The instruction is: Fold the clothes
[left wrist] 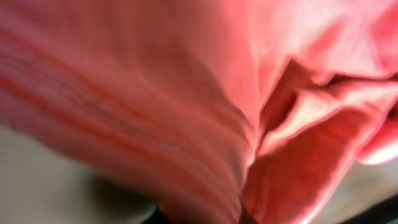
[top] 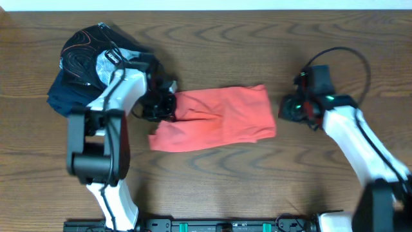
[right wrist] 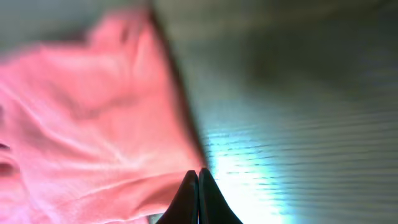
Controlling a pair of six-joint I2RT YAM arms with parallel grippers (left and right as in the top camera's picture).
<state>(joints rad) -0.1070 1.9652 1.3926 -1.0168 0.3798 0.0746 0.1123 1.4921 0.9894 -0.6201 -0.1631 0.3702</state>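
Now, left gripper (top: 168, 106) is pinched tight on the left end of the shirt (top: 219, 119), with cloth bunched in the jaws and filling its camera. Right gripper (right wrist: 198, 186) sits fully closed and empty, jaws pressed together over bare table (top: 212, 187) just off the shirt's right edge. The shirt lies as a long band, looking already narrowed, with a pile of dark clothes (top: 84, 71) beyond its left end. Looks like the crosswise fold is in hand: the next move calls for lifting that left end and carrying it over toward the right end, layers together and edges matched.
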